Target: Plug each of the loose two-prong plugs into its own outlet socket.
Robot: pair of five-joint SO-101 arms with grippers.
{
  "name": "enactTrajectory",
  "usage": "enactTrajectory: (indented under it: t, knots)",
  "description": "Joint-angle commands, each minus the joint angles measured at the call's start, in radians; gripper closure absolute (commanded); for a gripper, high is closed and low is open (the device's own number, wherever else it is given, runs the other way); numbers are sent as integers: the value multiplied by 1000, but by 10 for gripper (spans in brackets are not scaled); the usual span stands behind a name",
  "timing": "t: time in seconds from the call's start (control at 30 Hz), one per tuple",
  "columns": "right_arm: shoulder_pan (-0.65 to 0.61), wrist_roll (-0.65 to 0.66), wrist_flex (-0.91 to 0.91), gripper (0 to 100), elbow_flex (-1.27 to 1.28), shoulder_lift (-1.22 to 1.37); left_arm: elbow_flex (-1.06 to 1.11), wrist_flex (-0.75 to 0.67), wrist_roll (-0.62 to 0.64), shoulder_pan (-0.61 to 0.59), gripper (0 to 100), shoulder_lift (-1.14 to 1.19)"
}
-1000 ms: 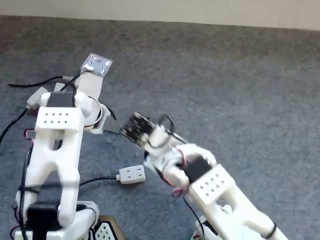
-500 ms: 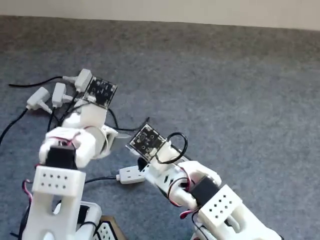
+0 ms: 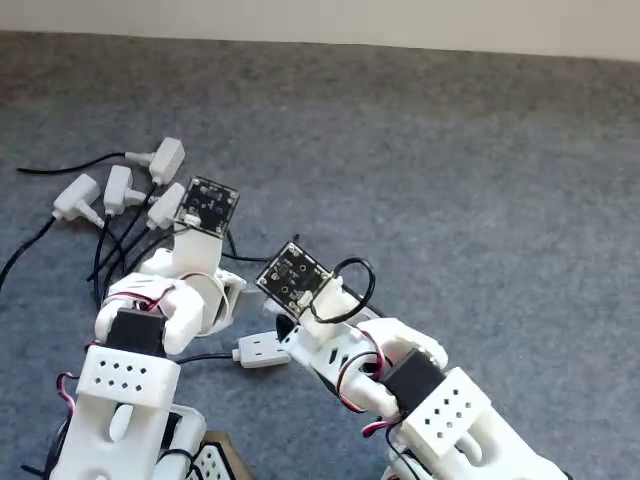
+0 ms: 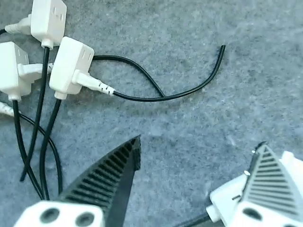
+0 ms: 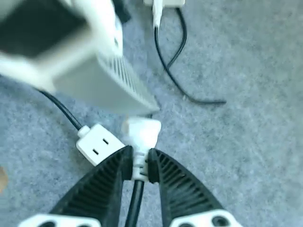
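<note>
The left arm (image 3: 150, 320) has drawn back, baring white plastic sockets (image 3: 165, 158) upper left. The left gripper (image 4: 199, 146) gapes wide; the right gripper (image 5: 140, 165) pinches a white plug (image 5: 142, 135).

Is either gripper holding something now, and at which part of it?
The right gripper is shut on a white plug, at its narrow neck where the cord comes out. The left gripper is open, holding nothing.

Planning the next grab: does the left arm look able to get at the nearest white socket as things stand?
Probably yes: the left gripper is open, with bare carpet between it and the nearest socket; the right gripper and its plug are close alongside.
</note>
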Motion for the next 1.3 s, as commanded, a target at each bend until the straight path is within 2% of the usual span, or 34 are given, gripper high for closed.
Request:
enactTrajectory:
  t: [0.0, 0.23, 0.43, 0.57, 0.73, 0.83, 1.03, 1.27]
  knots:
    - [-7, 28, 71, 994, -165, -22, 4, -14, 5, 50, 636, -16]
    - [24, 34, 97, 994, -180, -21, -10, -23, 5, 33, 636, -16]
    - [24, 155, 156, 994, -150, 18, -200, -29, 6, -189, 636, 58]
    - [21, 245, 163, 994, -243, 191, -438, 55, 17, -302, 638, 384]
    - [2, 391, 229, 994, -483, 470, -805, 218, 28, -463, 635, 866]
    - [-39, 465, 285, 994, -621, 593, -1020, 287, -23, -561, 635, 1087]
    - [-105, 617, 349, 994, -756, 739, -1351, 322, -138, -708, 635, 1419]
    - [-157, 687, 348, 994, -719, 769, -1620, 322, -192, -802, 635, 1693]
